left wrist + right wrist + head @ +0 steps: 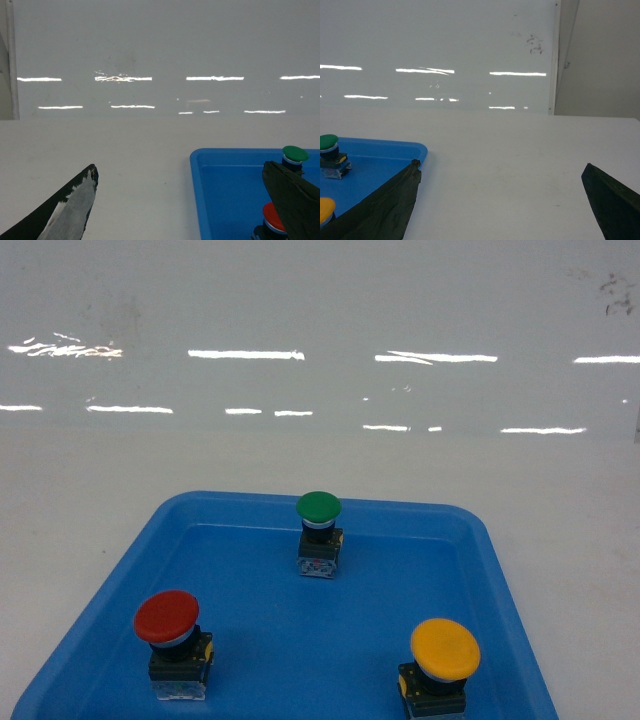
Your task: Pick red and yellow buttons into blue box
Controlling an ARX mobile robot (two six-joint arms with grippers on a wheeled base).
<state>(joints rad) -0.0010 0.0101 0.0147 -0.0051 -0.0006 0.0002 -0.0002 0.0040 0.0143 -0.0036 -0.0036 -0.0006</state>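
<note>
**Three buttons standing in the tray**

The tray (pixel 500 570) lies on the table (pixel 80 480), and a glossy wall panel (pixel 320 310) rises behind it. Within the tray, the domed button at the back (pixel 319 533) stands upright near the tray's far wall, about midway across. The near-left button (pixel 173 644) stands toward the tray's front left corner. The near-right button (pixel 440 670) stands toward the front right corner. All three are well apart, forming a triangle with its apex at the far wall.
</note>
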